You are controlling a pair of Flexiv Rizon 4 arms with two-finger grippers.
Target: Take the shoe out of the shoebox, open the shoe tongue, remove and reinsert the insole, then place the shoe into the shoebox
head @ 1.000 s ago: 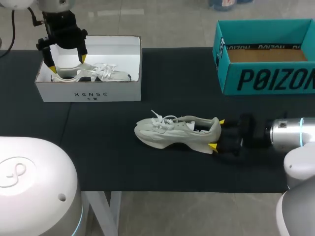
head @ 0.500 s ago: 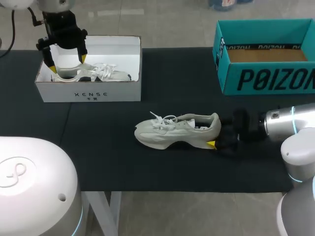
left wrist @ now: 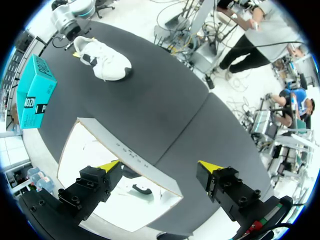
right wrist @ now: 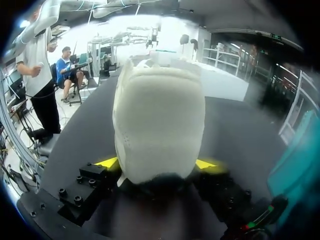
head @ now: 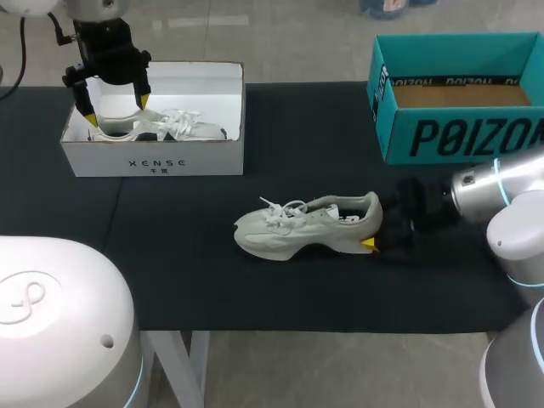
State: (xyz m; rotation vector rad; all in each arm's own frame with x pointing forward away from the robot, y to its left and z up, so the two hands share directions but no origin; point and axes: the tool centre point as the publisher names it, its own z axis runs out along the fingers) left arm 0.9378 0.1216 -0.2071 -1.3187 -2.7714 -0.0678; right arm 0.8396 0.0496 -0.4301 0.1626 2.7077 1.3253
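Two shoes: a loose shoe [head: 306, 225] on the desk [head: 255, 289] and a boxed shoe [head: 161, 126]. Two boxes: a white box [head: 153, 157] and a teal box [head: 459, 136]. Two claws: left claw [head: 113, 109], right claw [head: 374, 227]. One desk.

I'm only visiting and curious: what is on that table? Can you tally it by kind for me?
Shoes: 2, the loose shoe and the boxed shoe.
Boxes: 2, the white box and the teal box.
Total: 4.
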